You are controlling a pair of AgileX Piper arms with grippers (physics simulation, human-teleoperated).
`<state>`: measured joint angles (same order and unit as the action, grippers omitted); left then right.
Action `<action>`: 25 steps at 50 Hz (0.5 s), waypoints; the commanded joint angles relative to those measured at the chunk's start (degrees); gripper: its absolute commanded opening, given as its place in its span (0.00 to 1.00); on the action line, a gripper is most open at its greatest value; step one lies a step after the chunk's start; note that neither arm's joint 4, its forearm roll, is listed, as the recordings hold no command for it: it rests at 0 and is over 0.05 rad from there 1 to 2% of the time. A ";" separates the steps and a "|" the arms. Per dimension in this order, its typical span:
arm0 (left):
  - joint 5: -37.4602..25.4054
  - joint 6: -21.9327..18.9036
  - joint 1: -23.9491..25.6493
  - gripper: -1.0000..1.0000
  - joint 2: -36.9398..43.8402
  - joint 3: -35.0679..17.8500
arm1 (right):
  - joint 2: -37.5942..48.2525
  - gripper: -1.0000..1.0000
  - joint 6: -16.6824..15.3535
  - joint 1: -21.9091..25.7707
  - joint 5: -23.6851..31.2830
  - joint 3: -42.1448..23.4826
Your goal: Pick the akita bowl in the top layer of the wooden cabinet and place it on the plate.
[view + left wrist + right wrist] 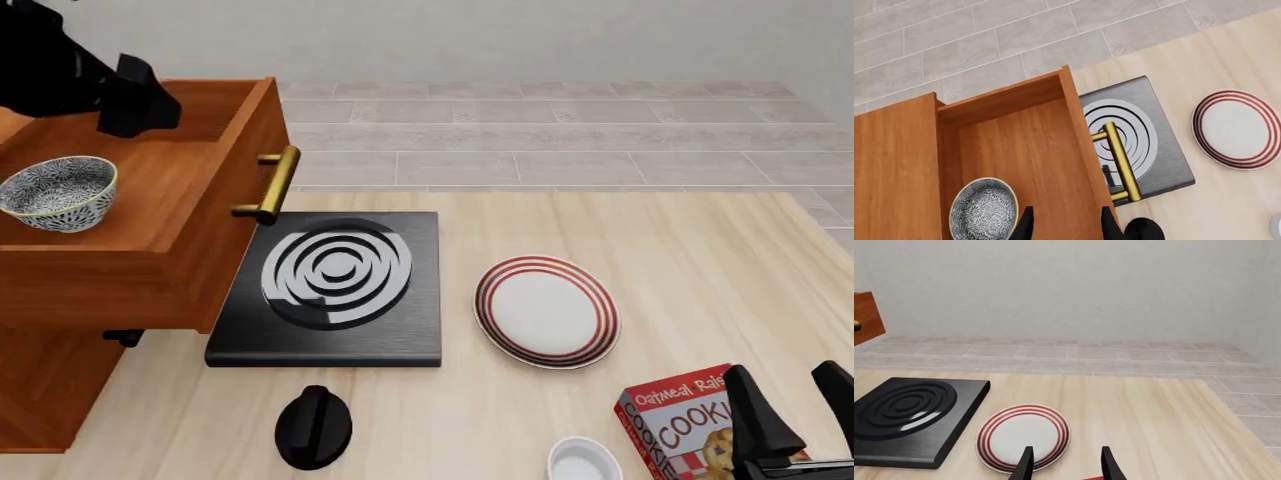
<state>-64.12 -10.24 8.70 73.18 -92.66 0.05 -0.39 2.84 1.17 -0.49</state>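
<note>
Now my left gripper (1066, 222) hangs over the pulled-out drawer (1034, 150), fingers apart, lining up beside the bowl (984, 209); right gripper (1064, 462) parked open near the plate (1023, 436).

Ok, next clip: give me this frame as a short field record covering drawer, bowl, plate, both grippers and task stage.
top layer: pulled open, over the stove's edge
akita bowl: upright inside the top layer, not gripped
plate: bare, on the table beside the stove
left gripper: open, above the drawer, beside the bowl
right gripper: open, holding nothing, near the cookie box
task stage: bowl not yet picked
</note>
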 commanded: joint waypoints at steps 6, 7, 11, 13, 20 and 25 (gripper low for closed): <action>1.22 -0.83 -2.94 1.00 -0.69 2.52 | -0.02 1.00 -0.11 0.09 0.10 -0.05; 1.21 -0.58 -3.05 1.00 -0.60 2.55 | -0.02 1.00 -0.10 0.07 0.12 -0.05; 1.31 -0.69 -3.59 1.00 -0.51 2.61 | -0.02 1.00 -0.15 0.07 0.15 -0.06; 1.56 -0.86 -4.12 1.00 -0.50 2.69 | -0.02 1.00 -0.23 0.11 0.19 -0.05; 2.32 -1.31 -5.00 1.00 -0.59 3.62 | -0.01 1.00 -0.30 0.13 0.23 -0.05; 2.68 -1.51 -5.60 1.00 -0.45 4.15 | -0.01 1.00 -0.31 0.10 0.23 -0.03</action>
<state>-62.19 -11.36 4.38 72.68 -89.50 0.04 -0.63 2.93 1.36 -0.53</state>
